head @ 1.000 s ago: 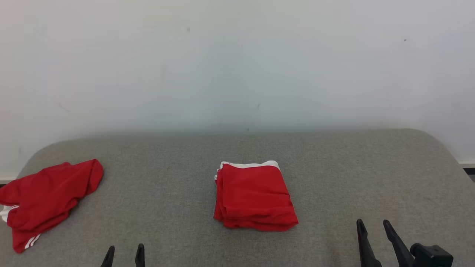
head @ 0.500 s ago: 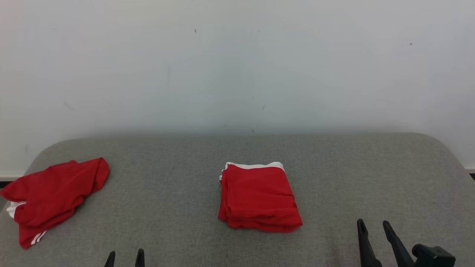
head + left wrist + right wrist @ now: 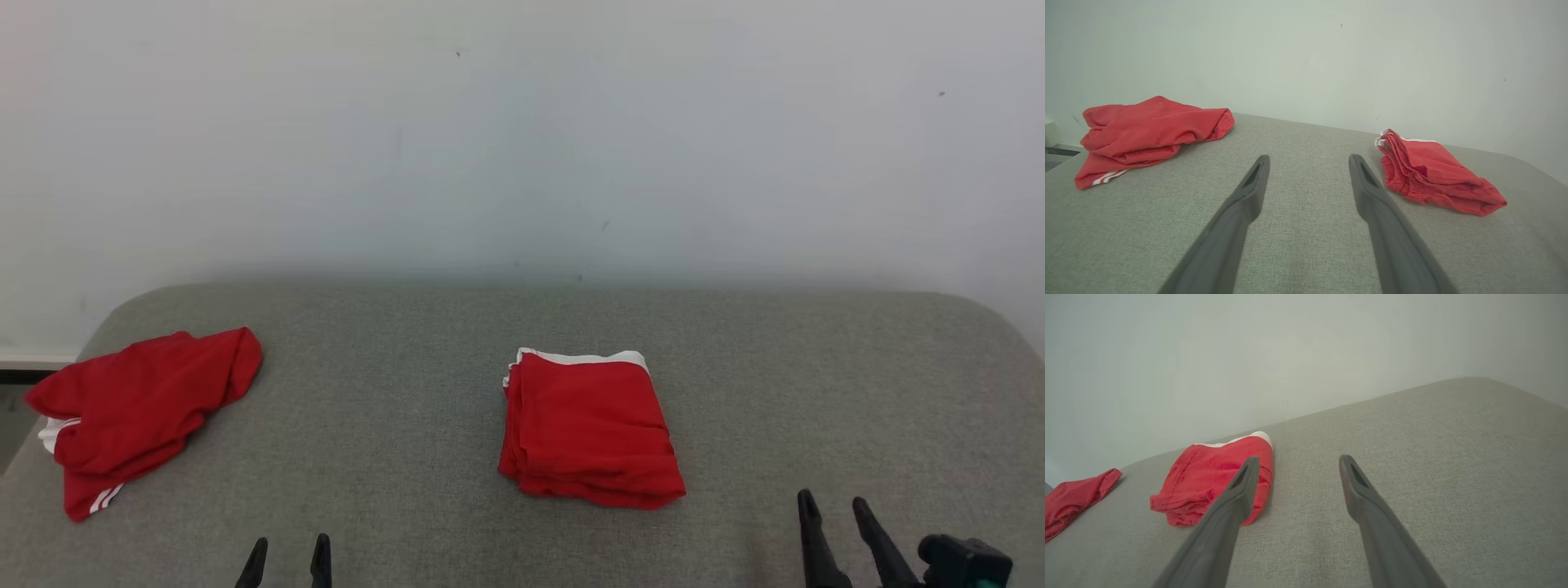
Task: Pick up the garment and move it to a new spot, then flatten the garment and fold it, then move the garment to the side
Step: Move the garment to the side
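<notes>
Folded red garment point(image 3: 592, 433): middle of the grey cushion point(image 3: 392, 457), white band along its far edge; the left wrist view adds its stacked layers
Crumpled red garment point(image 3: 143, 408): far left, white stripes
Left gripper point(image 3: 292, 544): fingers spread, empty, well apart from both garments
Right gripper point(image 3: 833, 500): fingers spread, empty, near-right of the folded one

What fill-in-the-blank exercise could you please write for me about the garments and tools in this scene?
The folded garment and the crumpled garment are both ____ with white trim.
The crumpled one lies to the folded one's ____.
The left tool and right tool both stand ____, holding nothing.
Missing words: red; left; open
</notes>
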Available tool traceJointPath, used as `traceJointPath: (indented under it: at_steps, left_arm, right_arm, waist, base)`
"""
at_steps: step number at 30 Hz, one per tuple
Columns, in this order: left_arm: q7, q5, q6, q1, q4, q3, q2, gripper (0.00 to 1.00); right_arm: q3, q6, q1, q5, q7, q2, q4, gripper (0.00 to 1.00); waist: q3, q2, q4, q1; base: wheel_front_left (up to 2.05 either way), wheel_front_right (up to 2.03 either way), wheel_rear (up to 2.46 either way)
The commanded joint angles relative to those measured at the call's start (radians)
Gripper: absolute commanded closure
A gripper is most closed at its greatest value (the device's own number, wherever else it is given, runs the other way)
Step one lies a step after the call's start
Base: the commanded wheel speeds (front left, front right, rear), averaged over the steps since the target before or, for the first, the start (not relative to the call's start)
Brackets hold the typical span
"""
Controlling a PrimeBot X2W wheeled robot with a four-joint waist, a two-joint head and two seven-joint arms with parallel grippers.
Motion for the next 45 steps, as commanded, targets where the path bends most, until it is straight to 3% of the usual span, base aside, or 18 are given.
traceJointPath:
  at_steps: [1, 4, 10, 16, 22, 27, 45]
  left_arm:
    - [-0.003, 0.009, 0.0, 0.002, -0.004, 0.001, -0.003, 0.0]
    - [-0.003, 0.015, -0.006, 0.003, -0.019, -0.009, -0.009, 0.0]
    - [-0.003, 0.024, -0.007, -0.015, -0.027, -0.051, -0.012, 0.0]
    - [-0.003, 0.018, -0.008, -0.026, -0.04, -0.101, 0.002, 0.0]
    - [-0.003, 0.002, -0.008, -0.069, -0.054, -0.158, 0.016, 0.0]
    - [-0.003, 0.012, -0.008, -0.089, -0.069, -0.174, -0.003, 0.0]
    - [-0.003, 0.023, -0.008, -0.111, -0.067, -0.207, -0.029, 0.0]
  right_arm:
    - [0.0, -0.002, -0.01, -0.006, 0.02, 0.0, 0.004, 0.0]
    - [-0.028, -0.002, -0.077, -0.033, 0.211, -0.001, 0.038, 0.0]
    - [-0.189, -0.002, -0.276, -0.045, 0.625, 0.001, 0.179, 0.0]
    - [-0.334, -0.002, -0.5, -0.199, 0.88, 0.0, 0.315, 0.0]
    - [-0.449, -0.002, -0.681, -0.37, 0.945, 0.0, 0.411, 0.0]
    - [-0.514, -0.002, -0.767, -0.455, 0.931, -0.001, 0.484, 0.0]
    - [-0.667, -0.002, -0.819, -0.613, 0.823, 0.009, 0.774, 0.0]
  waist:
    - [0.008, -0.0001, 0.013, -0.0001]
    - [0.026, -0.0001, 0.043, -0.0001]
    - [0.051, -0.0001, 0.125, -0.0001]
    - [0.091, -0.0001, 0.221, -0.0001]
    - [0.168, -0.0001, 0.301, -0.0001]
    - [0.218, -0.0001, 0.341, -0.0001]
    - [0.284, -0.0001, 0.403, -0.0001]
  base:
    - [0.0, 0.0, 0.0]
    - [0.0, 0.0, 0.0]
    - [0.0, 0.0, 0.0]
    - [0.0, 0.0, 0.0]
    - [0.0, 0.0, 0.0]
    - [0.0, 0.0, 0.0]
    - [0.0, 0.0, 0.0]
